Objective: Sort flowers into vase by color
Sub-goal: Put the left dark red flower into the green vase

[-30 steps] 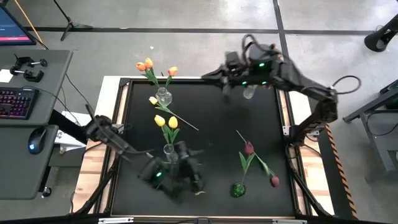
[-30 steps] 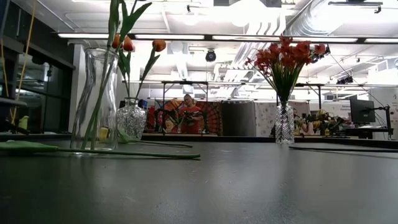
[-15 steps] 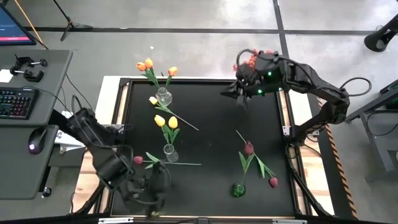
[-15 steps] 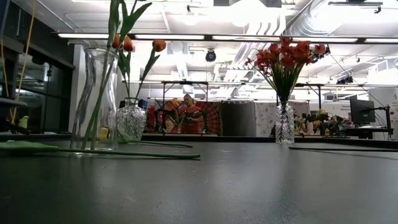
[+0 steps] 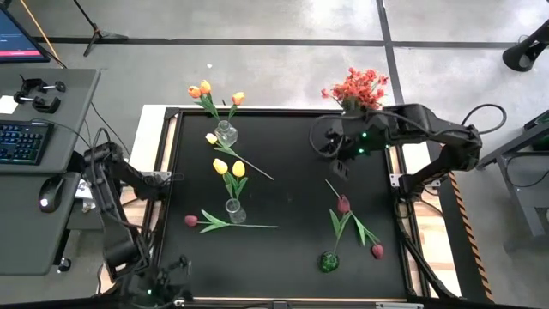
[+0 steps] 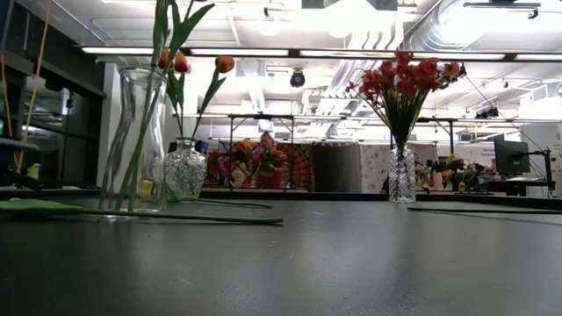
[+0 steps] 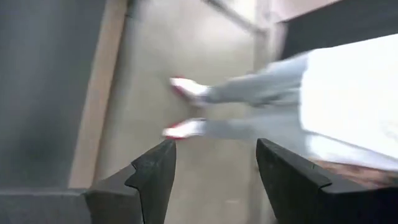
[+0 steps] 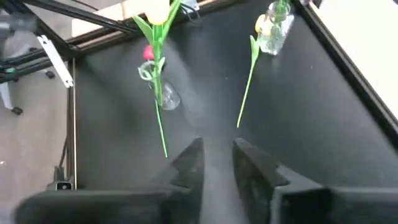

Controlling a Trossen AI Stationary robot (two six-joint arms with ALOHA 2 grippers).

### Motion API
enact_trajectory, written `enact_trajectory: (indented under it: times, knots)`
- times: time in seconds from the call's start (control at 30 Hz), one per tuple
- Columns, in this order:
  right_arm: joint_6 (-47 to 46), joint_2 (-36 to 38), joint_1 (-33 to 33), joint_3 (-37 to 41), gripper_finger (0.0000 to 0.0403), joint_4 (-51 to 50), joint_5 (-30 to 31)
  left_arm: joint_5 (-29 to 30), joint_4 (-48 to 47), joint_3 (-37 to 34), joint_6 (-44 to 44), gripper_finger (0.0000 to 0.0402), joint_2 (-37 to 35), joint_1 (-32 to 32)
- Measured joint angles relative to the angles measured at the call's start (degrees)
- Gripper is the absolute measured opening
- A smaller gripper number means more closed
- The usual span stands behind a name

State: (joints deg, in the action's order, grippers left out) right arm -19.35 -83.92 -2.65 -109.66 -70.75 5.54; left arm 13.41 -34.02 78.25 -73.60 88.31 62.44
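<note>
Right end effector: hung over the far right part of the black surface, fingers a narrow gap apart with nothing between them; in the right wrist view the two dark fingers pointed across the surface toward the vases.

Left end effector: off the surface at its near left corner, fingers standing wide apart and empty, with the floor and a person's legs beyond them in the left wrist view.

Red-orange blossom spray: stood upright in a clear cut-glass vase at the far right edge, just behind the right arm.

Orange tulips: in a round clear vase at the far left of the surface.

Yellow tulips: two heads, their stems in a tall clear vase near the middle left. A third yellow tulip lay loose on the surface between the two left vases.

Dark pink tulips: one lay flat just beside the tall vase; two leaned out of a green vase near the front right.

Person: in the room well beyond the surface, in the low view.
</note>
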Motion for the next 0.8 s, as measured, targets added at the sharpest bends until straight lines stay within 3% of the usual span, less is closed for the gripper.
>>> enact_trajectory:
  times: [0.1, 0.2, 0.3, 0.43, 0.57, 0.8]
  knots:
    - [-2.2, 0.0, -1.3, 2.6, 0.0123, 4.0, 0.3, -2.4, 20.0, -10.7, -2.6, 0.0209, -0.9, 0.7]
    - [-3.4, -0.4, -2.6, 6.5, 0.0150, 12.2, -1.6, -4.2, 31.3, -18.6, -5.8, 0.0209, -1.2, 0.1]
    - [-5.5, -2.5, -3.8, 9.9, 0.0164, 22.3, -7.1, -4.3, 35.8, -22.1, -6.3, 0.0209, -3.2, 0.1]
    - [-4.9, -8.9, -6.1, 12.1, 0.0167, 30.8, -12.6, -2.7, 34.6, -22.4, -1.1, 0.0209, -9.0, 0.2]
    - [0.8, -16.8, -9.3, 12.0, 0.0168, 32.2, -13.6, 5.2, 31.4, -22.4, 6.4, 0.0209, -17.7, 0.2]
    - [10.0, -29.2, -13.6, 11.9, 0.0168, 33.9, -13.6, 26.9, 22.7, -22.4, 20.1, 0.0209, -31.0, 0.2]
